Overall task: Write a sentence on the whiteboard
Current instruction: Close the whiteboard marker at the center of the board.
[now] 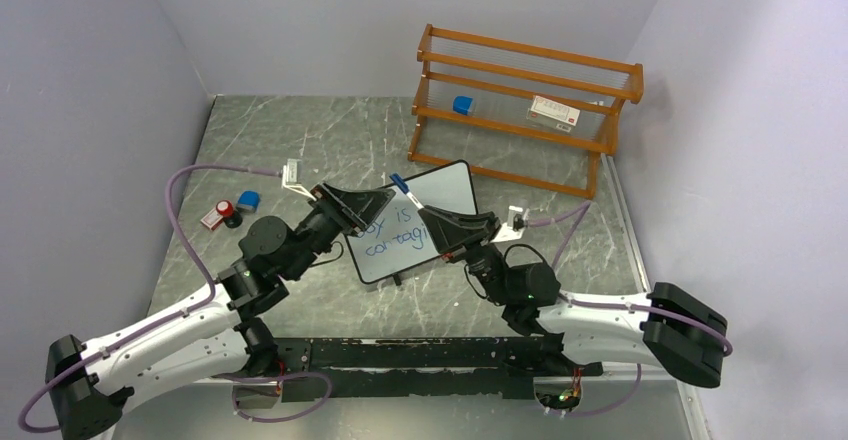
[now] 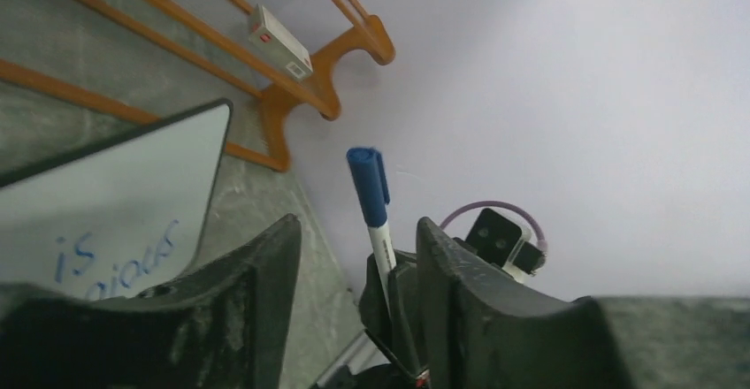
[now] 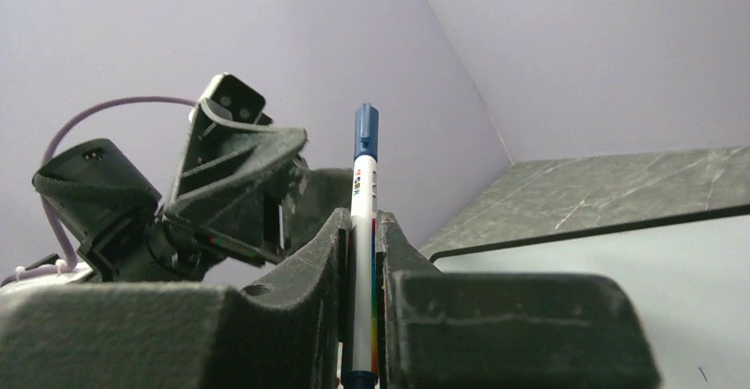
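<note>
Right fingers fill the foreground of their own wrist view. They are pinched narrow on a marker that stands upright between them, white barrel in the grip and blue end poking out past the tips. Left fingers stand wide apart, holding nothing. The marker shows through their gap, but it sits beyond them in the other arm's grip.

From above, both pairs meet over the whiteboard, which lies a little askew in the middle of the grey marbled worktop. The left fingers are at about 11 o'clock from the board's middle and the right fingers at about 1 o'clock. The sentence runs in blue handwriting across two lines. "is" can be read on the upper line and "contagi" on the lower, and the start of the upper line and the end of the lower are covered by the arms.

At 1 o'clock from the board, near the back wall, stands an orange wooden rack holding a small blue item and a white box with a red label. At 9 o'clock, well apart from the board, lie a red-and-white piece and a blue cap.
</note>
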`<state>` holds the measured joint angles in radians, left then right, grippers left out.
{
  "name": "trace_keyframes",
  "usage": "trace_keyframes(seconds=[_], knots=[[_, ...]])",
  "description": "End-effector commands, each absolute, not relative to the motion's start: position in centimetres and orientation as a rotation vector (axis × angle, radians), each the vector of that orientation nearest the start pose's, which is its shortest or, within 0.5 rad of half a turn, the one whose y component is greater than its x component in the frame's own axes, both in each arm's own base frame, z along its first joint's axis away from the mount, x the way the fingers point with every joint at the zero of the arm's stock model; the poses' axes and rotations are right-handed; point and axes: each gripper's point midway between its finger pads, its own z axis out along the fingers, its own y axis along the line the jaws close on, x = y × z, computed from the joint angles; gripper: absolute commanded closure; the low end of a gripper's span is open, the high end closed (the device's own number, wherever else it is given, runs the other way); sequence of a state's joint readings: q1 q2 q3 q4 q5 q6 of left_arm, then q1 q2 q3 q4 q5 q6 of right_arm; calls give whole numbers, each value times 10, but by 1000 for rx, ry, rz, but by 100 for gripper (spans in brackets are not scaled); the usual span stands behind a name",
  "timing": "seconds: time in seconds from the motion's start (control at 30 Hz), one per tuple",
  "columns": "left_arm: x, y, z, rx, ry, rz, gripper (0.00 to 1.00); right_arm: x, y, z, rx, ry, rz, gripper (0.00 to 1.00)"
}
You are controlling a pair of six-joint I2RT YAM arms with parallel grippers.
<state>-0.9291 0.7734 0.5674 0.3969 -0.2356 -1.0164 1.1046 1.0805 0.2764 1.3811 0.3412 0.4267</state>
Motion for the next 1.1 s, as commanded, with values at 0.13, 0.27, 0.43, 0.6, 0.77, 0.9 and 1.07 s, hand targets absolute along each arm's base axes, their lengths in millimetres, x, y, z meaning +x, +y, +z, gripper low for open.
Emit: trace_keyframes(seconds=[0.13, 0.27, 0.43, 0.6, 0.77, 0.9, 1.07], knots=[[205, -267, 359, 5, 1511, -1283, 37, 178, 272, 311, -46, 1140, 1264, 100], [209, -275, 361, 82, 1532, -1339, 36, 172, 272, 313, -59, 1149, 1297, 100], [211, -273, 360, 104, 1509, -1474, 41, 167, 271, 314, -55, 1155, 1333, 100], [201, -278, 366, 143, 1467, -1593, 45, 165, 274, 316, -60, 1156, 1353, 100], [195, -282, 368, 173, 1458, -1640, 58, 166, 275, 318, -48, 1150, 1369, 100], [194, -283, 362, 169, 1470, -1661, 68, 165, 275, 320, -42, 1140, 1383, 100], [189, -286, 357, 180, 1475, -1702, 94, 165, 279, 322, -40, 1139, 1396, 100]])
